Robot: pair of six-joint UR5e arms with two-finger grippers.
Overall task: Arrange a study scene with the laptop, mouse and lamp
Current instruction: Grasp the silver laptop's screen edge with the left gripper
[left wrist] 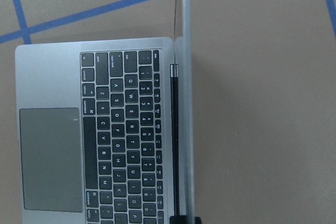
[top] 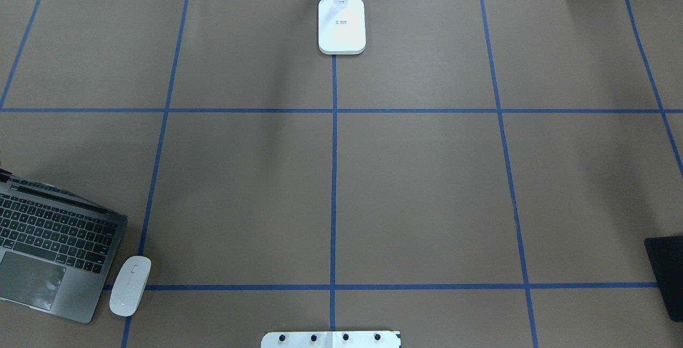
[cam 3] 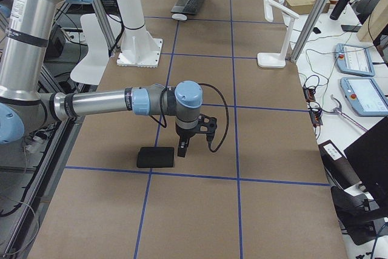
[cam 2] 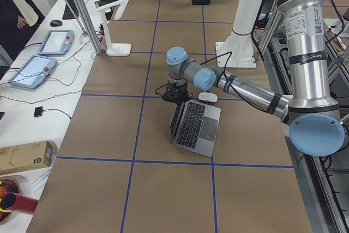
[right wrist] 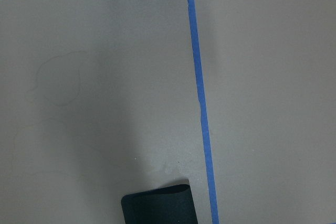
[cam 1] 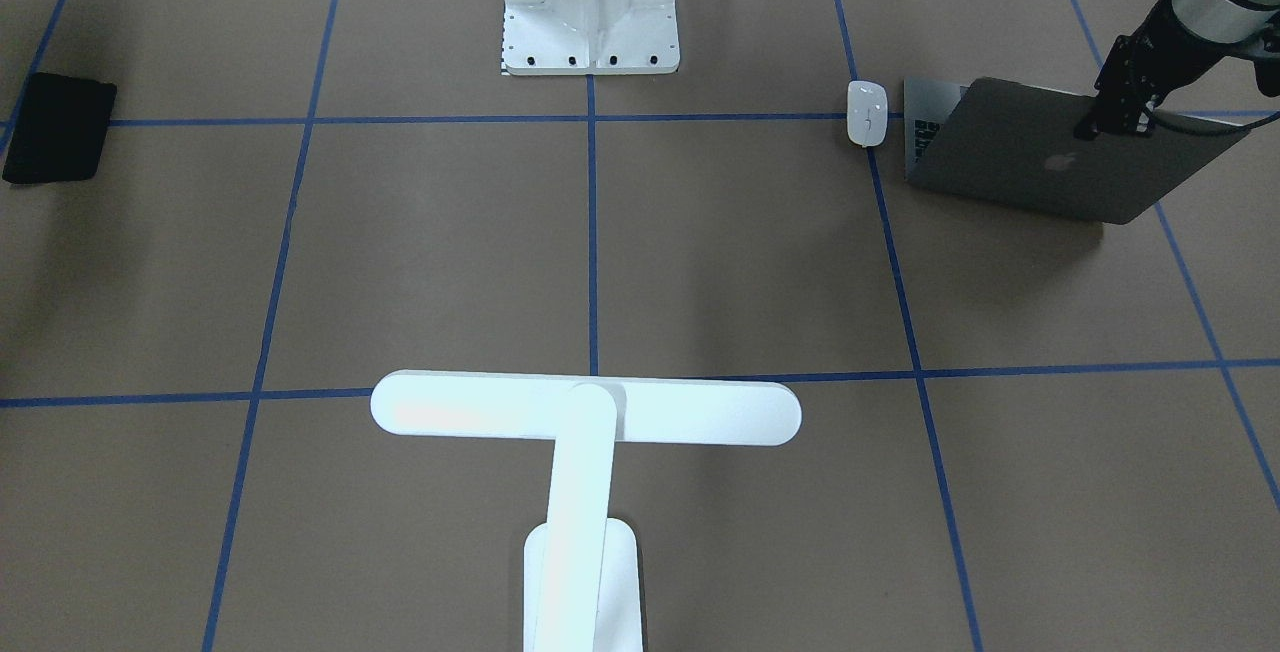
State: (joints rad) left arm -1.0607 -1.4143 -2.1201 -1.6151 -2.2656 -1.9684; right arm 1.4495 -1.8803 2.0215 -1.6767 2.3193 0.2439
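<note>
The laptop (cam 1: 1040,157) stands open at the table's corner on my left side, with its keys and trackpad (left wrist: 50,158) showing. My left gripper (cam 1: 1112,127) is shut on the top edge of its raised lid, which runs edge-on through the left wrist view. The white mouse (top: 130,285) lies right beside the laptop's base. The white T-shaped lamp (cam 1: 585,412) stands at the far middle edge, its base (top: 342,25) on the centre tape line. My right gripper (cam 3: 182,150) hangs low beside a black mat; it is open.
The black mat (top: 667,273) lies near the table's right edge. The white bolted pedestal (cam 1: 590,12) stands at the near middle edge. Blue tape lines grid the brown table. Tablets, cables and boxes sit on the side benches (cam 2: 32,69).
</note>
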